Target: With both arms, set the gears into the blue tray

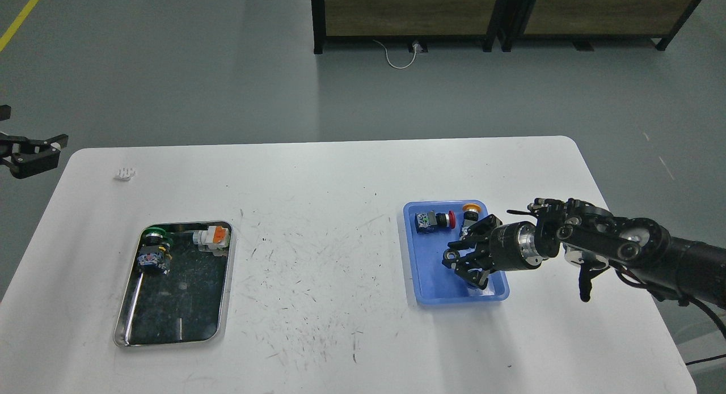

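2 trays — 1 blue tray [422,280], 1 metal tray [127,320] — and 4 push-button switches, 2 per tray.

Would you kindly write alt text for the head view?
The right gripper hangs open over the blue tray, which holds two push-button switches. A metal tray with more switches lies to the left, and the left gripper sits off the white table.

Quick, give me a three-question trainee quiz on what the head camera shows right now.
1. True or false: the right claw is over the blue tray.
2. Which tray holds the red-capped switch? A) blue B) metal
3. Where is the left claw?

Key: 1 true. 2 A. 3 At the far left, beyond the table's edge, away from the metal tray.
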Robot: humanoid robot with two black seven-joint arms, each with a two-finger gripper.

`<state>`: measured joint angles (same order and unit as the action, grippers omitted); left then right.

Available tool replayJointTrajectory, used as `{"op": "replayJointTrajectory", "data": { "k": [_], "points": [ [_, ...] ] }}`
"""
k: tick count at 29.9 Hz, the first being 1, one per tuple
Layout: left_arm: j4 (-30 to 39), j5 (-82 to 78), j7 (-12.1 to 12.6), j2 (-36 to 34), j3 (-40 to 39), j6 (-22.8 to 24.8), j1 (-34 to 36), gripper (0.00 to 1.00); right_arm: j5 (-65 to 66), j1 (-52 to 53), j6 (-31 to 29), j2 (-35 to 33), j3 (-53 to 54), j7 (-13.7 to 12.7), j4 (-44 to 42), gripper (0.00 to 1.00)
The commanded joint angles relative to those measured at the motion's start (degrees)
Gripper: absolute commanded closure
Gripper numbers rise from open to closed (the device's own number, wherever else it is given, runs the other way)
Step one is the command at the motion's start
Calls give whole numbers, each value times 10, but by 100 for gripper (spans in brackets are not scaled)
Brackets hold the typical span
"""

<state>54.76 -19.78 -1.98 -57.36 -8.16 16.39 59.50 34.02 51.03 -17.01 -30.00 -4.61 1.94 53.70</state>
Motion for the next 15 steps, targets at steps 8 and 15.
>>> {"op": "replayJointTrajectory", "data": {
  "k": [8,15],
  "points": [
    [0,0,1,1,-2,-8,0,2,-4,-11,29,20,87,2,-21,12],
    [-4,0,7,4,-78,-41,4,2,-9,27,51,33,198,-4,-58,5]
  ]
}}
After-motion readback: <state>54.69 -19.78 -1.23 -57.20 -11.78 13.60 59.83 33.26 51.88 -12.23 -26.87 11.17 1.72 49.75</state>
